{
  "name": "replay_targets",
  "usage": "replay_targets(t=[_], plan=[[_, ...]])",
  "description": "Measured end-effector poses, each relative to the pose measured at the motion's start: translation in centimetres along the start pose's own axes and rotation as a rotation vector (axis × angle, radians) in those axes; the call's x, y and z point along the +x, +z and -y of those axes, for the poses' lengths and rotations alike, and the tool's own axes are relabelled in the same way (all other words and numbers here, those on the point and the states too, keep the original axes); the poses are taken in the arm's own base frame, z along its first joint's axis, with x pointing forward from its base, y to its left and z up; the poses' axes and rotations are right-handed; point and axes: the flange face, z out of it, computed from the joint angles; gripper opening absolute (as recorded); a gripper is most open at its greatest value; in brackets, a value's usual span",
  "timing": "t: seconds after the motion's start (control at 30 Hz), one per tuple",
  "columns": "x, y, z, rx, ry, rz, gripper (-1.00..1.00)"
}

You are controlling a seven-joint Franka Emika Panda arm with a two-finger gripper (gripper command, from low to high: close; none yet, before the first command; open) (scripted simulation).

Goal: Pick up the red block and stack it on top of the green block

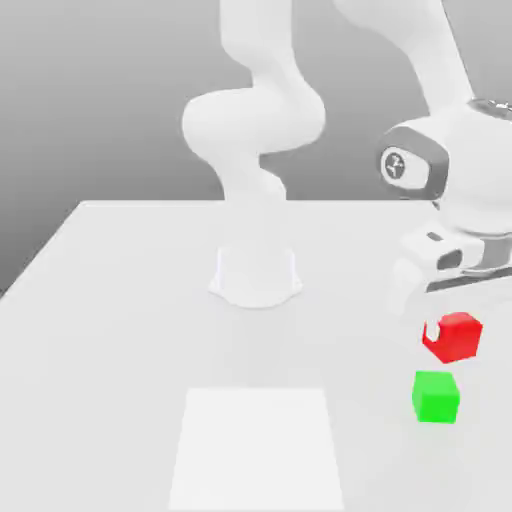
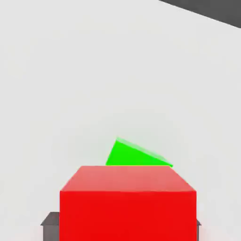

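1. A Franka Emika Panda's two-finger gripper (image 2: 128, 227) is closed on a bright-red cube (image 1: 455, 338), one finger against each of two opposite sides, at the right of the exterior view, below the middle of the frame. The cube is clear of the white tabletop (image 1: 120, 360).

2. The stacking target, a bright-green cube (image 1: 436, 398), sits on the tabletop at the lower right of the exterior view, its upper face bare. It lies just below the red cube in that frame and slightly toward the exterior view's left, near its gripped counterpart, with a narrow strip of white between them in the picture.

3. That short offset is what the coming move appears to turn on: the red cube needs enough height to pass over the green one, then a small shift toward the exterior camera and a touch to the exterior view's left.

4. The hand view shows the green cube partly hidden behind the red one and set at an angle to it, its edges out of line with those in the grip. A slight wrist turn would likely square the stack; travelling too low could knock the green cube away.
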Motion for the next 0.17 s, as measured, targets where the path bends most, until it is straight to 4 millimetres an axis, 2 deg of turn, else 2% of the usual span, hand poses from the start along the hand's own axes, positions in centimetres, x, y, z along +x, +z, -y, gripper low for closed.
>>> replay_targets(t=[0.07, 0.1, 0.17], plan=[[0.1, 2.1, -0.2, -0.001, 0.005, 0.001, -1.00], [0.0, 2.8, -0.2, -0.001, 0.005, 0.001, 1.00], [0.0, 2.8, -0.2, -0.001, 0.005, 0.001, 1.00]])
